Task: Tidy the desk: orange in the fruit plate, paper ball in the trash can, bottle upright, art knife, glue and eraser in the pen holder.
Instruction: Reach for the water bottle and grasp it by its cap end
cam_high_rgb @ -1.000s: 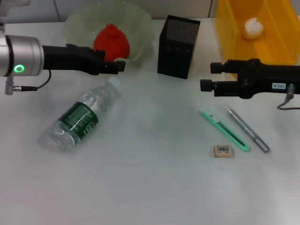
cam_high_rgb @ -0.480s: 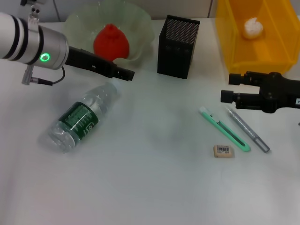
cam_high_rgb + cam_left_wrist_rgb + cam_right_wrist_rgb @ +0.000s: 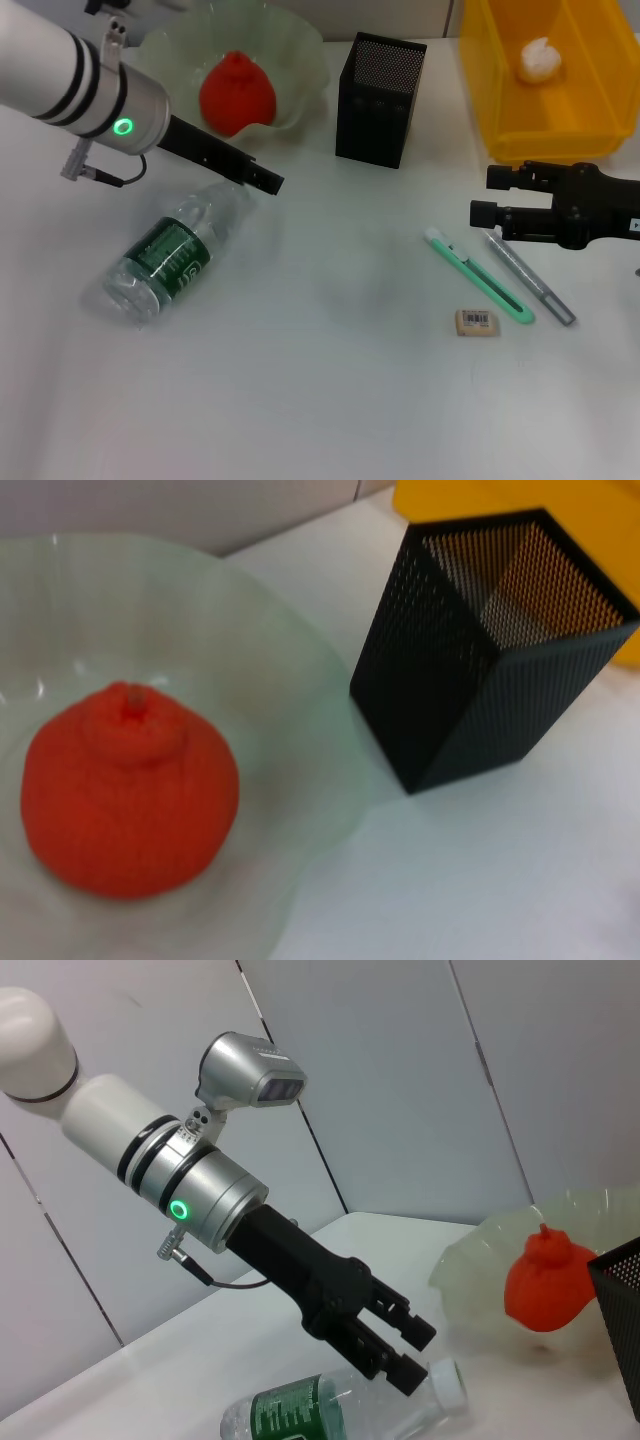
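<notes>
**L gripper over bottle cap end**

Head: L gripper [image 3: 262,181] just over cap end of bottle [image 3: 170,250], which lies flat. Orange [image 3: 237,93] in plate [image 3: 300,60]. R gripper [image 3: 484,196] hovers nr knife [image 3: 478,274], glue [image 3: 528,275], eraser [image 3: 476,321]; fingers apart, empty.

L wrist: orange, holder [image 3: 490,640].

R wrist: L fingers [image 3: 400,1345] parted, nothing gripped.

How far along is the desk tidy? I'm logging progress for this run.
Done: the orange sits in the fruit plate, and the paper ball lies in the yellow trash can. In hand: the left hand hovers open over the neck of the lying bottle. Left: art knife, glue and eraser remain outside the pen holder; the right hand waits nearby.
</notes>
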### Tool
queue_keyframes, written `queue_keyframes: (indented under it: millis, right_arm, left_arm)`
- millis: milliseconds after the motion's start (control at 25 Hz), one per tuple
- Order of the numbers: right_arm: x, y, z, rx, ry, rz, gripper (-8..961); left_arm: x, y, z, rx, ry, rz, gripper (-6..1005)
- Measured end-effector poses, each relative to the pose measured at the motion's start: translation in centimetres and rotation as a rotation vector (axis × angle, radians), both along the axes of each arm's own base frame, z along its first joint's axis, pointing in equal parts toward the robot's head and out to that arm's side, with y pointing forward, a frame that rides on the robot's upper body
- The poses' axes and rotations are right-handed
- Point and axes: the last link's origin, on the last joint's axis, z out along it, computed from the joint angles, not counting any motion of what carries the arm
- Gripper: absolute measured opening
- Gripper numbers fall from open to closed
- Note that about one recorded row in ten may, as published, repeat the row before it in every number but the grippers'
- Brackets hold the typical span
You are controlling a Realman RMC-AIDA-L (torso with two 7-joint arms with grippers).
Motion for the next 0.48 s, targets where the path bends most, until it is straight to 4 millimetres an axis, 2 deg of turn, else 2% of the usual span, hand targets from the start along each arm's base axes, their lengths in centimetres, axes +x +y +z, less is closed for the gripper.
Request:
queue_keyframes:
  millis: [480]
  right_arm:
    - [0.2,0.2,0.2,0.007,-0.009,-0.004,763]
  left_arm:
    - [1.3,1.5,-0.9,0.032,0.107,-0.01,773]
